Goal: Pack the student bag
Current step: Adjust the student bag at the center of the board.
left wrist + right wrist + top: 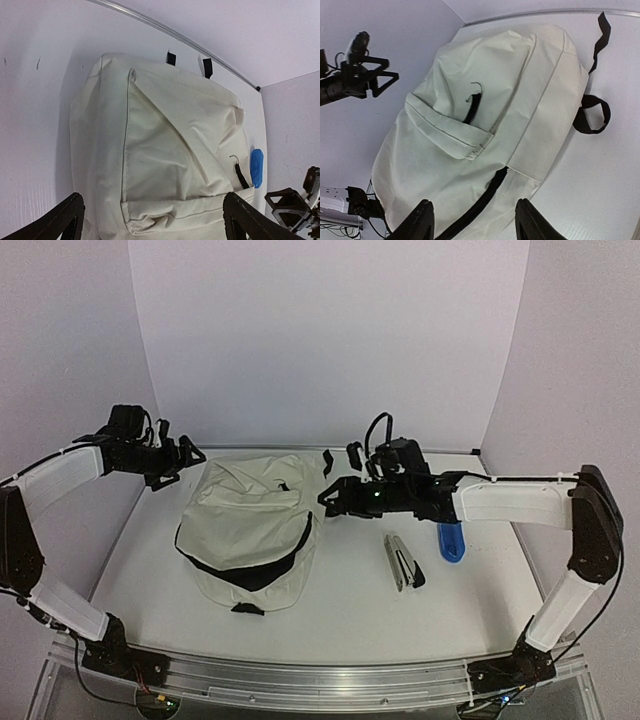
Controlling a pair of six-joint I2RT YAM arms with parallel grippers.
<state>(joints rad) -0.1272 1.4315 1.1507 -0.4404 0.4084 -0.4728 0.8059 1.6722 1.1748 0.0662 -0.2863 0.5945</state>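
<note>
The student bag [250, 530] lies flat left of the table's middle, a cream backpack with its black zipper opening [480, 205] partly parted. My left gripper [185, 455] hangs open by the bag's far left corner. In the left wrist view its fingers [55, 222] stand wide apart over the bag [175, 150] and touch nothing. At the bag's right edge my right gripper [335, 498] is open, its fingertips [417, 222] straddling the zipper seam above the fabric [470, 125] with nothing between them.
To the right of the bag lie a silver and black tool [403, 562] and a blue oblong object [451, 540]. Black strap ends [328, 462] trail behind the bag, with a strap loop [592, 112] on the table. White walls enclose the back and sides.
</note>
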